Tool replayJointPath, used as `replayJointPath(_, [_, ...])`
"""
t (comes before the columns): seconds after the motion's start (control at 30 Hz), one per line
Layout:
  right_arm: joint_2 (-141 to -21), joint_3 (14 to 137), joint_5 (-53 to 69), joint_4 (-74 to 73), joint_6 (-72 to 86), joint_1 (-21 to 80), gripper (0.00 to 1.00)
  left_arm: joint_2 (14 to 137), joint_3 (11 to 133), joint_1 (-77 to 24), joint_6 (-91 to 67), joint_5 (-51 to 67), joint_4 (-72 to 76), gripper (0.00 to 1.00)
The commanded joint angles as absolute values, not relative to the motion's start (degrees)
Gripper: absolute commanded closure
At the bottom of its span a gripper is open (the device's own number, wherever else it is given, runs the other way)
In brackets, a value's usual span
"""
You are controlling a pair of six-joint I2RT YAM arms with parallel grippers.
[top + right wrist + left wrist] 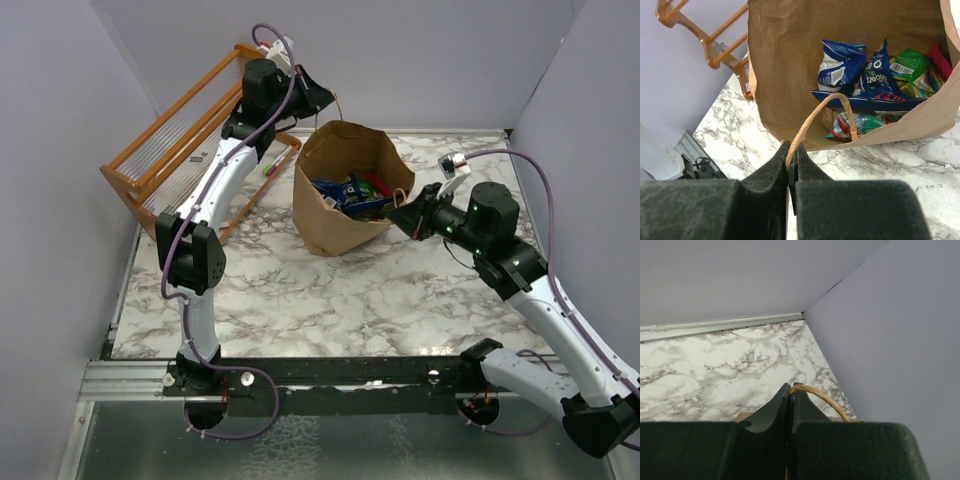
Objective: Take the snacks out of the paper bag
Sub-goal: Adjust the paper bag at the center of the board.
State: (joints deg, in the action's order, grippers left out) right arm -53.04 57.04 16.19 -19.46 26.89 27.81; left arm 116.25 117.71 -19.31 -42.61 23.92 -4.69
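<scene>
Jaws of the right gripper [791, 150] are pinched shut on the right-side handle [812, 117] of the paper bag [325, 215]; the left gripper [790, 391] likewise clamps its rear handle [824, 400]. Snacks [867, 75] lie heaped inside the open bag, which sits on the marble table [300, 300].

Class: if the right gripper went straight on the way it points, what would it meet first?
Shut on the handle of the paper bag, the right gripper would probably meet the bag's near rim first, then the dark blue snacks; depth is unclear.
</scene>
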Motion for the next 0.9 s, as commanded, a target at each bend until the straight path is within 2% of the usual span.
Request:
replayJointPath(0.0, [-54.0, 58.6, 18.4, -19.0, 23.3, 28.3, 0.97, 106.6, 115.7, -17.3, -38.8, 19.8, -6.1, 1.0])
replayJointPath(0.47, [-63.3, 59.3, 29.5, -12.4, 25.7, 28.3, 0.96, 94.3, 110.4, -11.9, -36.2, 20.9, -8.3, 1.0])
replayJointPath(0.7, [-64.1, 55.2, 34.3, -12.1, 26.6, 28.3, 0.96, 87.7, 99.7, -11.9, -35.8, 30.3, 0.4, 1.0])
replayJointPath(0.87, [-61.7, 51.5, 30.5, -17.0, 24.9, 28.3, 0.96, 82.6, 90.1, -13.2, -36.7, 37.0, 8.2, 1.0])
